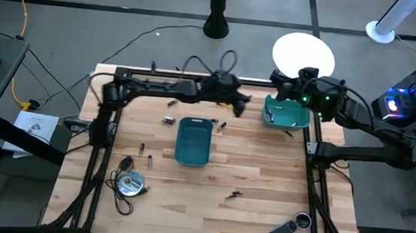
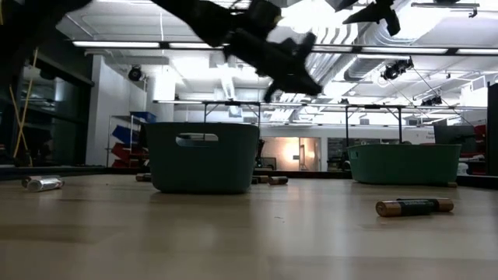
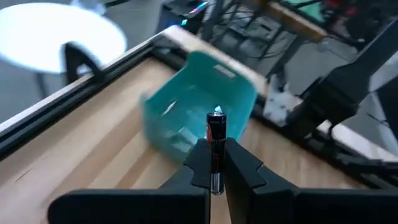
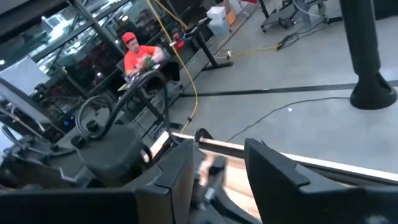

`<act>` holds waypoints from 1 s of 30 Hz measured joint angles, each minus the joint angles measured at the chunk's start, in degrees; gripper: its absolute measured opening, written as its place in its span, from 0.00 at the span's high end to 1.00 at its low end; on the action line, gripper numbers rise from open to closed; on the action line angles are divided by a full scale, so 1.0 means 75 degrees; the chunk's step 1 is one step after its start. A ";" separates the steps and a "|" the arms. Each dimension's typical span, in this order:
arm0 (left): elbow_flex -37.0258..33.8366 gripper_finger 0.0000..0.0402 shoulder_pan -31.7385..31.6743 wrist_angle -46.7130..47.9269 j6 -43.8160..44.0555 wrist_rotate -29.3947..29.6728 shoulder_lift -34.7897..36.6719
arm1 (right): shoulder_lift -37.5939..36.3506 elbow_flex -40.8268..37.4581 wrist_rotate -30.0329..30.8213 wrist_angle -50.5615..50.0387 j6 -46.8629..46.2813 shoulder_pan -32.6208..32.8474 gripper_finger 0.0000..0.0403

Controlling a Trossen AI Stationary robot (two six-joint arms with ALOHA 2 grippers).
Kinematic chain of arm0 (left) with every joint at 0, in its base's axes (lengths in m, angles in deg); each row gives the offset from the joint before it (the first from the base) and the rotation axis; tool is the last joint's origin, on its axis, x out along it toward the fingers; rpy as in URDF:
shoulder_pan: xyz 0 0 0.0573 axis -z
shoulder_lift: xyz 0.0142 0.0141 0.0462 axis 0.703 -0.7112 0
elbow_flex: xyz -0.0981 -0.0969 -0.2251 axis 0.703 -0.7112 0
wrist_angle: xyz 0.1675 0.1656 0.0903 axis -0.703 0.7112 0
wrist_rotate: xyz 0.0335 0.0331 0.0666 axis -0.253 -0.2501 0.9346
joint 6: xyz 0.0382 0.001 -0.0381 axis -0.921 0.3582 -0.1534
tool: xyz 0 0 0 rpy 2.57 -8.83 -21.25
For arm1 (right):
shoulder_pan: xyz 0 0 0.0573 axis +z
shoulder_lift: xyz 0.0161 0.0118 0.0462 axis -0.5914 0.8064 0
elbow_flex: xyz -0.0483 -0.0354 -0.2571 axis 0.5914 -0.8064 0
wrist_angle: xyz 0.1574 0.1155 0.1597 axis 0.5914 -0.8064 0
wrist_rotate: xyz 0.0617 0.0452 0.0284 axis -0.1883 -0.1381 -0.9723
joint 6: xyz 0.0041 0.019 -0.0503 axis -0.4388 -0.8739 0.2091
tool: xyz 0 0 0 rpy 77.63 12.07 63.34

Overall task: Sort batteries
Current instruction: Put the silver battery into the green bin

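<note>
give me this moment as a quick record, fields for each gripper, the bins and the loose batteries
left gripper: shut on a dark battery, raised near the far bin
right gripper: open, empty, raised at the table's far right edge
centre bin: teal, mid-table
far bin: teal, at the far right edge, some items inside
loose batteries: several on the wood, one lying nearer the front
</note>
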 joint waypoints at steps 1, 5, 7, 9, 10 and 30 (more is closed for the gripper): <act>0.0424 0.99 0.0021 0.0002 -0.0060 -0.0078 -0.0294 | -0.0001 0.0000 0.0015 0.0002 -0.0006 0.0000 0.66; 0.1897 0.98 0.0079 0.0118 -0.0356 -0.0200 -0.1336 | 0.0002 0.0000 0.0039 0.0040 -0.0034 0.0000 0.66; 0.2540 0.96 0.0119 0.0129 -0.0483 -0.0192 -0.1857 | 0.0002 0.0000 0.0039 0.0058 -0.0040 0.0000 0.66; 0.3075 0.92 0.0155 -0.0033 -0.0595 -0.0186 -0.2319 | 0.0002 0.0000 0.0039 0.0065 -0.0062 0.0000 0.66; 0.3326 0.89 0.0173 -0.0165 -0.0600 -0.0185 -0.2523 | 0.0002 0.0000 0.0039 0.0082 -0.0073 0.0000 0.66; 0.3839 0.55 -0.0733 0.6888 -0.2377 -0.2030 -0.0842 | 0.0175 0.0000 -0.0627 0.0079 0.0153 0.0000 0.66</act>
